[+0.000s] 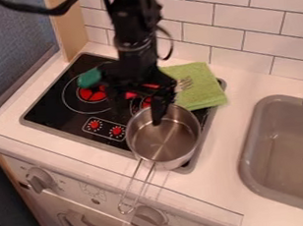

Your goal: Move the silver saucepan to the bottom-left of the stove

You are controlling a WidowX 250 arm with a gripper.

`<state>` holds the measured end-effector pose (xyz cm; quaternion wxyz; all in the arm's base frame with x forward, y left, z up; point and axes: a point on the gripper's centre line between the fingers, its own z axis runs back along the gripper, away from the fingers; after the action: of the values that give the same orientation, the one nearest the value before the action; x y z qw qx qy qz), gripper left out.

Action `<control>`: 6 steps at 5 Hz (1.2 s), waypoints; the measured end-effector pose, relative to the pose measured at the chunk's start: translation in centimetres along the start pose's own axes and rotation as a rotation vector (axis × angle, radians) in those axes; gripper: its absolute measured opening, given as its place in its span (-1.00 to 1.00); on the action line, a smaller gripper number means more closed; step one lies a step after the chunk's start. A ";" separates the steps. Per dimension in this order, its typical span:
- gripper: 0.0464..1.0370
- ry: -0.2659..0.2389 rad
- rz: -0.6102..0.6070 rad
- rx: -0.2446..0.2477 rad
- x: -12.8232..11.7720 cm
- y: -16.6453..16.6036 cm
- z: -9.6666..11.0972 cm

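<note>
Handle of the saucepan is jutting over the counter's front edge. Pan's sitting at the stove's front-right corner, so it's still needing a move left. Gripper is hanging over the pan's near-upright wall; it's open, not gripping. Main risk, I'm guessing: a shallow or off-centre grip is letting the long handle's weight swing or tip the pan. Low travel could be scraping the red knobs or bumping the green object. Any backward drift could be dragging the green cloth along, fork included.
</note>
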<state>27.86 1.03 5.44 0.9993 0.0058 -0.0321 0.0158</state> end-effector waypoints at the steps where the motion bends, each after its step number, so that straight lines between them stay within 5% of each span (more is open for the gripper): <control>1: 0.93 -0.018 -0.041 -0.023 -0.2 0.1 -1.2; 3: 0.81 -0.094 -0.099 -0.079 0.2 -0.3 -3.8; 5: -0.39 -0.099 -0.139 -0.075 0.6 -1.0 -4.4; 6: -0.79 -0.100 -0.160 -0.072 0.6 -1.0 -4.4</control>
<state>28.78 0.15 1.09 0.9941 -0.0269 -0.0818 -0.0657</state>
